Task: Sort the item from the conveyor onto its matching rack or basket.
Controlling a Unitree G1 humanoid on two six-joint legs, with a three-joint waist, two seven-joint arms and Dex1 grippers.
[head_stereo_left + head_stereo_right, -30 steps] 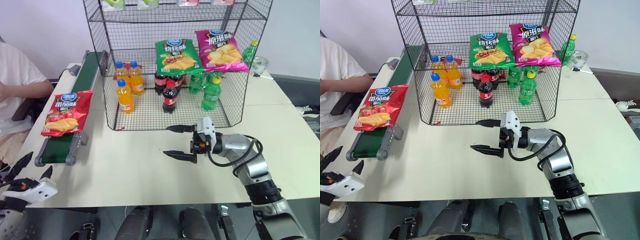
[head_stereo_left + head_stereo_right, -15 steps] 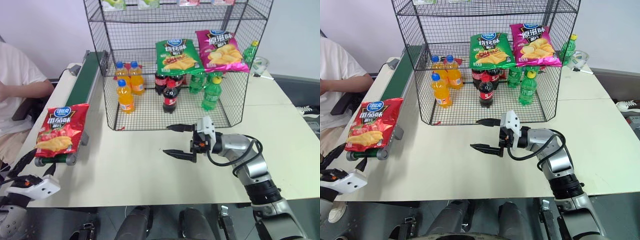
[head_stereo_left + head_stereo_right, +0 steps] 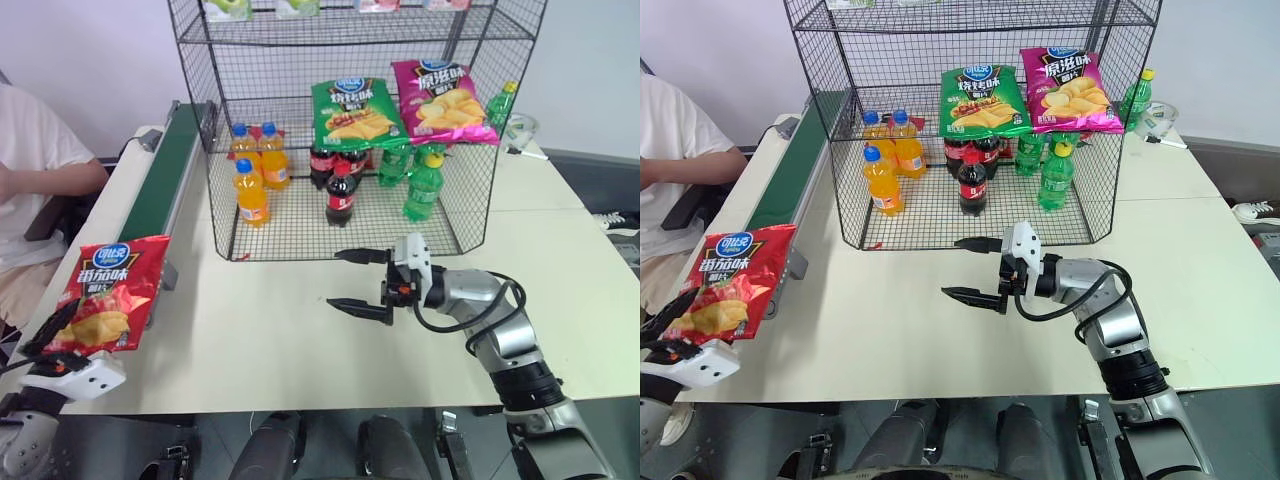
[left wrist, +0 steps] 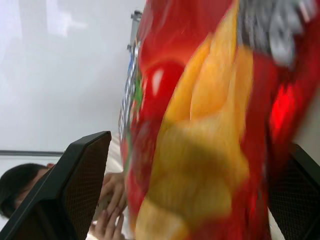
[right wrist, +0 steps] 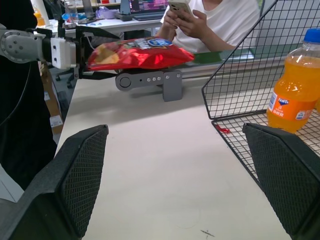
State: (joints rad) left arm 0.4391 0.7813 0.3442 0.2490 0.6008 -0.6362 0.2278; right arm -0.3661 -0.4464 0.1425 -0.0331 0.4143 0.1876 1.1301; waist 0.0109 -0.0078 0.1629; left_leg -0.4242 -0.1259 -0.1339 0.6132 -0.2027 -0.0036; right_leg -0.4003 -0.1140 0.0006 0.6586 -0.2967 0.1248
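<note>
At the conveyor's (image 3: 160, 185) end, red snack bag (image 3: 103, 293) between spread left hand (image 3: 62, 352) fingers, right hand (image 3: 358, 282) open

Chinese letters in white are seen on the red snack bag (image 3: 103, 307), under a blue oval logo, and they read 番茄味. The same kind of logo is seen on the green chip bag (image 3: 355, 113) and the magenta chip bag (image 3: 440, 100). "Fanta" is printed on the orange label of the orange bottle (image 5: 294, 90).

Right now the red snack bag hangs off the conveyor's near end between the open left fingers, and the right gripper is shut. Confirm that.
One error: the right gripper is open, its fingers spread apart over the table in the left eye view. The red snack bag does overhang the conveyor end at the left gripper.
</note>
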